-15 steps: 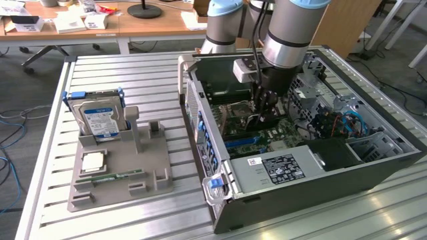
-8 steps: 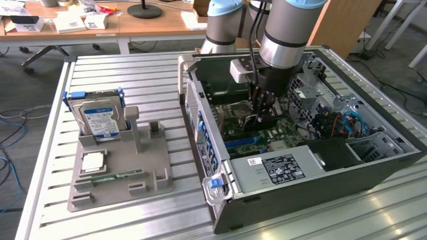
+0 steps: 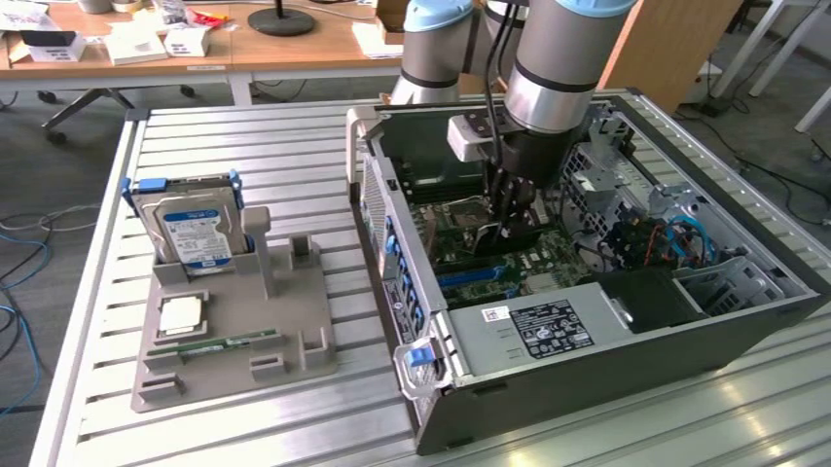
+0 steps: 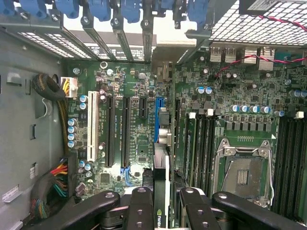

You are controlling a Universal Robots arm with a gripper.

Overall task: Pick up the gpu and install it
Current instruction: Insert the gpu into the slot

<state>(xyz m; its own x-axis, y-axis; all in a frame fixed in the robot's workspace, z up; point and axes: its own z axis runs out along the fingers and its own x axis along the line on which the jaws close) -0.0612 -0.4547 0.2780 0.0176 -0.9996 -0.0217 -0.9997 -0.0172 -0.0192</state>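
Clamped on the gpu by the gripper, deep inside the open computer case. Held edge-on between 2 black jointed fingers, 1 on each flat face, and so seen from the wrist as a thin dark strip with a small green logo. Poised above the motherboard, in line lengthwise with the long blue slot, clear of it as far as can be told. In the exterior view, set at the middle of the case under the grey and silver arm, with the card largely hidden behind the fingers.

Matte green board, crowded with small silver-topped cylinders, black parallel slots and 1 white slot. Square metal-framed socket off to one side of the card. Perforated grey sheet steel and blue plastic latches along the case's rear wall. Boxy grey power supply with a black label.

Outside the case, toward the exterior view's left on the ribbed aluminium table: a grey moulded holder with an upright silver hard drive and a narrow green memory stick lying flat.
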